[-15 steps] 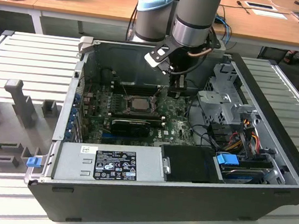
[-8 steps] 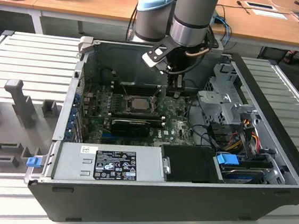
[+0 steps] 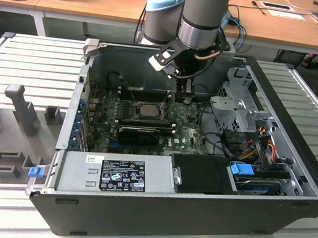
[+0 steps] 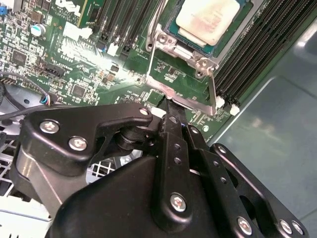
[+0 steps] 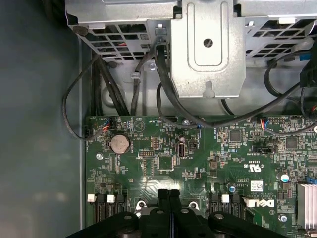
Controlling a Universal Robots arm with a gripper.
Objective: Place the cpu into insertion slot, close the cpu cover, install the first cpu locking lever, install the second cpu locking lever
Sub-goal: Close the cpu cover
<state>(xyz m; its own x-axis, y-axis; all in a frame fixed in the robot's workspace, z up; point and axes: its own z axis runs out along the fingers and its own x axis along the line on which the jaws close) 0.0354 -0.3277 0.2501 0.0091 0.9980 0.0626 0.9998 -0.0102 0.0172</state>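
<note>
The cpu (image 4: 210, 17), a pale square chip, lies flat in the insertion slot (image 4: 159, 30) on the green board; the exterior view shows the cpu (image 3: 147, 110) mid-board. The cpu cover (image 4: 184, 96), a thin silvery frame, appears tilted up from its hinge beside the cpu and is not laid over it. My gripper (image 4: 171, 108) is shut, its black fingers pressed together with nothing between them, the tips right at the cover's free edge. In the exterior view my gripper (image 3: 185, 93) hangs just to the right of the slot. A thin lever rod (image 4: 213, 89) runs along the cover's side.
The open computer case (image 3: 290, 167) walls in the board. A grey drive cage (image 5: 208, 49) with black cables (image 5: 163, 94) stands past the board's edge. Black memory slots (image 4: 257, 49) flank the socket. A black card (image 3: 139, 133) and a power supply (image 3: 113, 174) lie toward the front.
</note>
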